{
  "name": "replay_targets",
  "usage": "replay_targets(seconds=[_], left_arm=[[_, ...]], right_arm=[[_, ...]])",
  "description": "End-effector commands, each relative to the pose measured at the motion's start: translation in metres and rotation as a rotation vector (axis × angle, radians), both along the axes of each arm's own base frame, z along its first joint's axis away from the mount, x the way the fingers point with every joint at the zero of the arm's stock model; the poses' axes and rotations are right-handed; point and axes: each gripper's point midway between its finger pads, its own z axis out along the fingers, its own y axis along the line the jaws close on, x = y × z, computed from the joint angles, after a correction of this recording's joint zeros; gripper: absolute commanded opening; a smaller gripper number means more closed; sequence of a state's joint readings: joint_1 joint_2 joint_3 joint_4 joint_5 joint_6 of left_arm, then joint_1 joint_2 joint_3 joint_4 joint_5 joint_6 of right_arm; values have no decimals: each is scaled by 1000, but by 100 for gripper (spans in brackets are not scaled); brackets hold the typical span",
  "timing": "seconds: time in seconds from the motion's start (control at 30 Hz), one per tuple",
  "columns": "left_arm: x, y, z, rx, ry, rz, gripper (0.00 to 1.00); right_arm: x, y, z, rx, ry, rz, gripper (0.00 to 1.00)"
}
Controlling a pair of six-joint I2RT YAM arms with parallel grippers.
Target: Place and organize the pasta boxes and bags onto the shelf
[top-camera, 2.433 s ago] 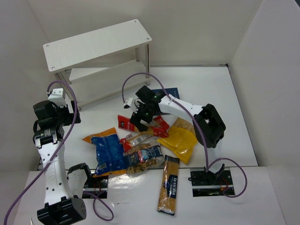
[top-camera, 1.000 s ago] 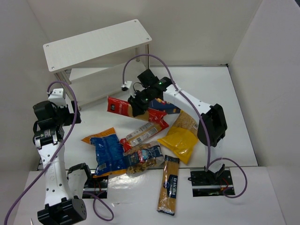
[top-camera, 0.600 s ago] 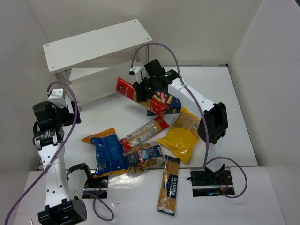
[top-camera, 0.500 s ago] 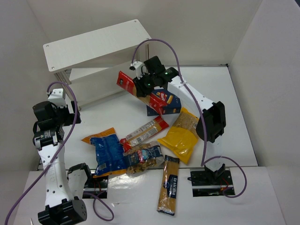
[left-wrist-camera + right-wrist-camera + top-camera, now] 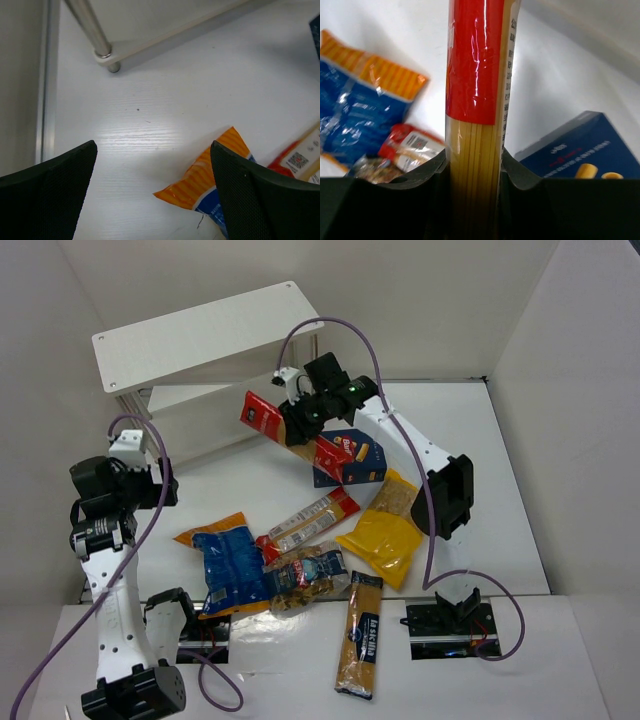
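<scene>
From above, the bench [image 5: 480, 460] carries the white 2-tier shelf [image 5: 205, 335] at its far left. The right arm stretches toward the shelf's right end, holding the red-and-clear spaghetti pack [image 5: 262, 415] tilted in the air just before it. Only the right wrist view shows the right fingers [image 5: 520, 175] clamped on the pack's clear part, while the left wrist view shows the left fingers [image 5: 50, 190] spread wide and empty near a corner of the blue-orange bag [image 5: 200, 175], that arm folded upright.

Right wrist view: red spaghetti pack [image 5: 475, 65] cut by top edge, lower end hidden inside right tool [image 5: 474, 167]. Dark blue box [image 5: 580, 150] cropped at right. Left wrist view: blue-orange bag [image 5: 200, 177] partly behind left tool [image 5: 152, 150]; shelf post [image 5: 90, 25] cropped at top.
</scene>
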State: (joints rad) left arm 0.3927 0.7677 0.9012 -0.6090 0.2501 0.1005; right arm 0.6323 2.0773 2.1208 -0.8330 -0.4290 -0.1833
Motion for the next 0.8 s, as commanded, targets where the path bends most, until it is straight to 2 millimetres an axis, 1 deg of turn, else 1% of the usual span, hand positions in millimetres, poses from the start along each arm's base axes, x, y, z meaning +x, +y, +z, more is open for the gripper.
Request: replay_targets(seconds=[0.0,0.03,0.07,0.1,0.13,0.2,0.23,0.27,0.3,0.37,0.4,0.43,0.47,0.5,0.53,0.57,0.63,0.7,0.77], left_arm=[[0,-34,16,-6,-66,-229,99],[2,-44,19,-21,-77,-288,99],[2,-45,19,-26,-68,-303,99],[3,-49,19,-24,-71,-327,99],[1,-50,17,-29,-63,-327,99],[0,-50,15,-26,-62,-323,99],[-2,-46,21,-6,-84,-294,99],[-2,-44,21,6,-92,-283,99],[-5,-44,26,10,-110,-270,99],[-7,-40,26,21,-118,-240,99],[-6,-37,28,18,-126,-224,99],[-6,-33,28,25,-122,-202,99],[-6,-31,27,21,-120,-190,99],[-7,-25,27,27,-117,-163,99],[-7,-15,23,23,-107,-98,99],[-5,-6,22,24,-100,-55,99],[-5,0,19,19,-88,-23,99],[-5,2,19,23,-86,-15,99],[-5,3,23,28,-102,-2,99]], right_arm=[[-38,7,84,173,-94,179,0],[-41,5,85,171,-101,184,0],[-44,3,82,165,-102,189,0],[-45,-2,91,166,-130,175,0],[-40,-2,95,174,-156,156,0],[-32,-5,97,152,-198,97,0],[-23,-5,101,153,-230,63,0],[-20,-3,103,147,-248,34,0],[-9,-2,102,110,-296,-25,0],[3,4,103,86,-340,-84,0],[11,3,103,58,-368,-131,0],[21,6,102,55,-374,-156,0],[22,12,100,53,-373,-168,0],[28,13,99,46,-381,-184,0],[38,16,91,35,-376,-215,0],[42,17,86,30,-366,-231,0],[50,20,75,23,-361,-254,0],[58,25,71,41,-374,-273,0],[66,27,55,20,-373,-290,0]])
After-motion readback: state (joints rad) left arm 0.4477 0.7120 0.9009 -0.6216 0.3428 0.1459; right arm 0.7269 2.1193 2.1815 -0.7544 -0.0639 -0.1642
